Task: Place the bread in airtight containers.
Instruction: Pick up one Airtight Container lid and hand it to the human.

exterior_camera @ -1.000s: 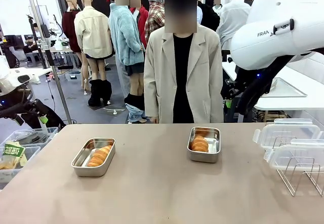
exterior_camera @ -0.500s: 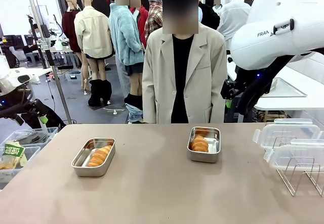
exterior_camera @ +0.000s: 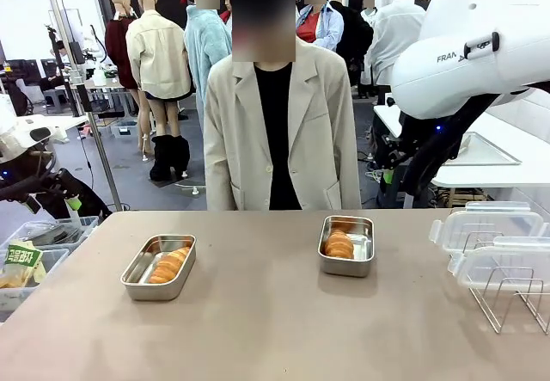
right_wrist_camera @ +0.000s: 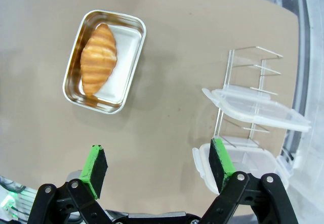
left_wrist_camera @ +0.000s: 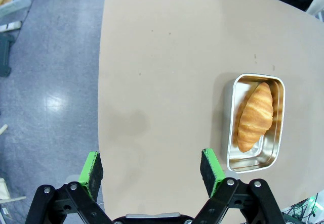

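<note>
One bread roll [exterior_camera: 339,244] lay lengthwise in the nearer container [exterior_camera: 345,268], to the robot's left of the wire rack [exterior_camera: 507,304] and apart from it; the other bread roll [exterior_camera: 168,265] lay the same way in the farther container [exterior_camera: 155,293], well apart from the rack on that same side; both boxes stood uncovered on the counter [exterior_camera: 258,338]; we judged the filling done and the lidding left. The two clear lids [exterior_camera: 485,226] rested slanted on the rack itself; the coming move turned on that, we thought. The right gripper [right_wrist_camera: 158,158] hovered above the counter between the nearer container and the rack, jaws apart and holding nothing; we took it for the nearer one. The left gripper [left_wrist_camera: 150,166], likewise apart and empty, hung beyond the farther container, well apart from the rack.
</note>
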### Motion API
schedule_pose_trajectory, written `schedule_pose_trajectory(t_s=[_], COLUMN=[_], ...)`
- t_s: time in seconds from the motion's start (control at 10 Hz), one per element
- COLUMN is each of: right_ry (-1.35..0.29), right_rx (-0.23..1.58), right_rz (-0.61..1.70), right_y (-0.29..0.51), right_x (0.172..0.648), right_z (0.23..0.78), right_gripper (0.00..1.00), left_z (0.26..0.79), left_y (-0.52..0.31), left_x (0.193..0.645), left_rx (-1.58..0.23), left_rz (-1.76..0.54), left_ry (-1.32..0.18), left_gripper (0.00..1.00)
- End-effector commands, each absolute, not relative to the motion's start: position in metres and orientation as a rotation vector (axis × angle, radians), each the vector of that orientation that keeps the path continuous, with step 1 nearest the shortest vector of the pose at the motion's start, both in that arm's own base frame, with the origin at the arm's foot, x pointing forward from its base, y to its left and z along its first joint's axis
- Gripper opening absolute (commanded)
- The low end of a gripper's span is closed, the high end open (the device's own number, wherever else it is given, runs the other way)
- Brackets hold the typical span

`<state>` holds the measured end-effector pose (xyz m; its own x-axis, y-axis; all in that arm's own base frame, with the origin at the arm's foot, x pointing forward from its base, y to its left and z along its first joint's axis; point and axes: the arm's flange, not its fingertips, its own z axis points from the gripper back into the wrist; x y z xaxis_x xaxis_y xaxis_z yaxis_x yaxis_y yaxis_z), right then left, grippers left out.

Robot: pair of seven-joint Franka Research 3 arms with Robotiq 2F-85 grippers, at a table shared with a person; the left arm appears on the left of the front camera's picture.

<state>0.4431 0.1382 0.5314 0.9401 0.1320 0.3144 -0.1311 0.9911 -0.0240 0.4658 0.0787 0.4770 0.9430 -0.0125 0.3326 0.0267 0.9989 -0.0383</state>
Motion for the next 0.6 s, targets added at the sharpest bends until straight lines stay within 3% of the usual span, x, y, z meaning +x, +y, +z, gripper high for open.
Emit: schedule_pose_trajectory(t_s=[0.0,0.5], right_ry=[-0.342,-0.342], right_rx=[-0.01,-0.01], right_rz=[0.119,0.119], right_y=[0.1402,0.1402], right_x=[0.4434,0.4434], right_z=[0.5276,0.5276], right_gripper=[1.0,1.0], left_z=[0.4788,0.4788], left_y=[0.0805,0.0805], left_x=[0.4656,0.4656], left_rx=[-0.036,-0.036], left_rz=[-0.022,-0.022], left_ry=[-0.337,-0.337], left_gripper=[1.0,1.0])
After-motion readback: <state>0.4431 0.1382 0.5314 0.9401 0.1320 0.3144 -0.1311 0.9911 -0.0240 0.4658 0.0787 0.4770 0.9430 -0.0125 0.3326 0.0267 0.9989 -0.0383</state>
